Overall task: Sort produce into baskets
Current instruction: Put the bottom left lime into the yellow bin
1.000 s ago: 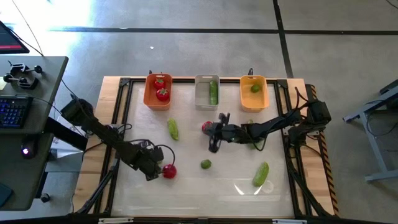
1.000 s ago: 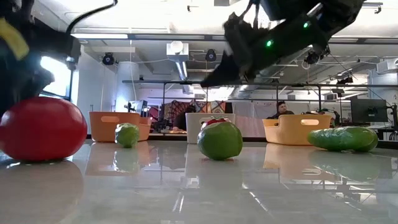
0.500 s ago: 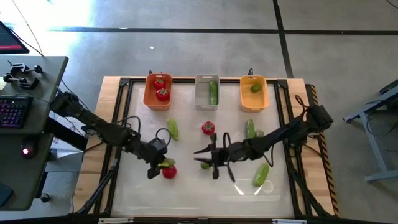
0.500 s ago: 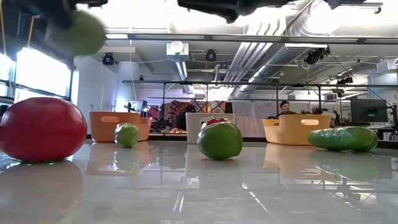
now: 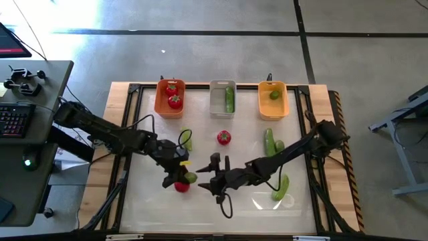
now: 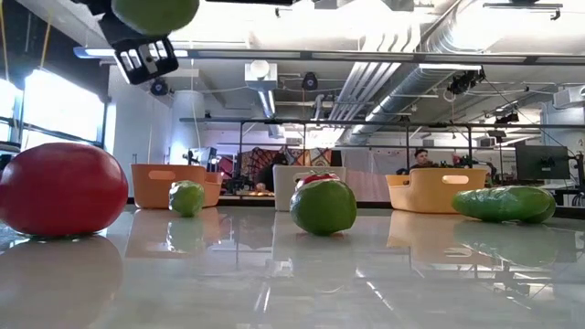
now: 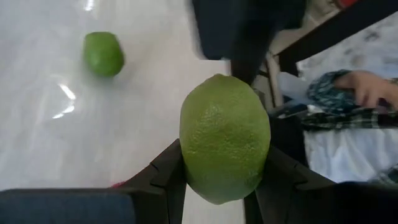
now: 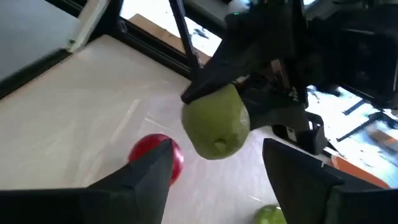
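My left claw [image 7: 224, 180] pinches a lime [image 7: 225, 138] above the tabletop [image 5: 154, 204], over a tomato [image 5: 181, 187]. My right claw [image 8: 217, 168], fingers spread, faces it close by.

L arm reaches from the counter's left edge toward the front-middle, wrist raised off the surface. Left gripper [image 5: 184, 175] has its jaws clamped on a lime [image 7: 225, 138], one finger each side. R arm stretches long & raised from the right edge across to the middle. Right gripper [image 5: 208, 179] faces the left one at close range, jaws spread wide, nothing between them.
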Motion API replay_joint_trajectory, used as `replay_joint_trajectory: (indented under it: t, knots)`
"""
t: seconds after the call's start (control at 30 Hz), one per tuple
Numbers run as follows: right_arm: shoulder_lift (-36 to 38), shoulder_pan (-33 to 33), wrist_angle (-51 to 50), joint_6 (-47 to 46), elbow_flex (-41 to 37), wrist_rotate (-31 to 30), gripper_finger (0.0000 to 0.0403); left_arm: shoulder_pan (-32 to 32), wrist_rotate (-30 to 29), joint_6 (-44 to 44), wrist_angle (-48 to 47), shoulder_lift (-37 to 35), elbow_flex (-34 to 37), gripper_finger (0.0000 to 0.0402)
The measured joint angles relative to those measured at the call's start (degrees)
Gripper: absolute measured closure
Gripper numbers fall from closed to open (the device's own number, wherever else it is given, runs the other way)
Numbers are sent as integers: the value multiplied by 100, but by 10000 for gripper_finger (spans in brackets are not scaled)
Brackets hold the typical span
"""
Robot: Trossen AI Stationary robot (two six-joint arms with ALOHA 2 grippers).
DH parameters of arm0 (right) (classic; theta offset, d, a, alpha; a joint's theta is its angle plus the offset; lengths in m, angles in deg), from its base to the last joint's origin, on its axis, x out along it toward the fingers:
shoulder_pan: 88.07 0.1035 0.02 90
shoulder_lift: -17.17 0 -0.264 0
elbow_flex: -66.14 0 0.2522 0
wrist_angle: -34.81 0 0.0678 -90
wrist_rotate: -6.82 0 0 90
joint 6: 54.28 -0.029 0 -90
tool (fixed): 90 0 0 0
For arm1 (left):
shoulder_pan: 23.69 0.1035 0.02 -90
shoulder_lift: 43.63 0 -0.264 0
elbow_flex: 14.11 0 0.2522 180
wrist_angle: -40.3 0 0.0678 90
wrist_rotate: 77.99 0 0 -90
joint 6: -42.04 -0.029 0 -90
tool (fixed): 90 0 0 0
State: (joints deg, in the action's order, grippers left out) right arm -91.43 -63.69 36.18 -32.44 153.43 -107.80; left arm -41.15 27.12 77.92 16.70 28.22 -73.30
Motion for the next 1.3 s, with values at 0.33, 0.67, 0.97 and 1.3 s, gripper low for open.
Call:
replay_joint_trajectory:
  t: [0.33,0.67,0.97,1.3]
  knots:
    - [-37,-102,275,53,61,237,181,9,47,110,285,67,2,276]
    - [-37,-179,191,-85,61,865,250,20,303,136,729,311,9,276]
    - [-28,-190,60,-117,57,806,297,3,-213,-258,700,327,17,204]
    - [-28,-195,-485,-671,57,119,295,-241,-2155,-1852,716,139,295,123]
